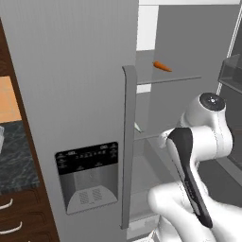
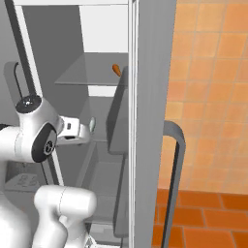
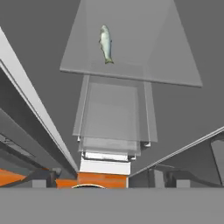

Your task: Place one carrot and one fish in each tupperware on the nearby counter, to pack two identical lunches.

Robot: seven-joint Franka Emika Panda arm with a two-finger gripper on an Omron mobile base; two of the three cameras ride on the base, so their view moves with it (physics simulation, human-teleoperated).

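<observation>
We see the robot facing an open grey refrigerator (image 1: 85,71). In the left base view, a carrot (image 1: 162,66) lies on an upper glass shelf (image 1: 175,78), about midway between its rear and front edges; the right base view shows the same carrot (image 2: 116,70) at the shelf's right end, just left of the door frame. The hand view adds what the base views barely show: a fish (image 3: 105,43) lying on a lower glass shelf (image 3: 131,52), near its front edge and left of centre, with stacked translucent drawers (image 3: 113,118) beneath it. In the right base view we catch a sliver of that fish (image 2: 92,124) just beyond the white wrist. The tool's fingers show at the bottom of the hand view, spread wide and holding nothing. At the left edge of the left base view, a corner of the dark marbled counter (image 1: 16,156) sits over brown drawers (image 1: 19,212). Orange tiles (image 2: 213,97) cover the wall in the right base view.
</observation>
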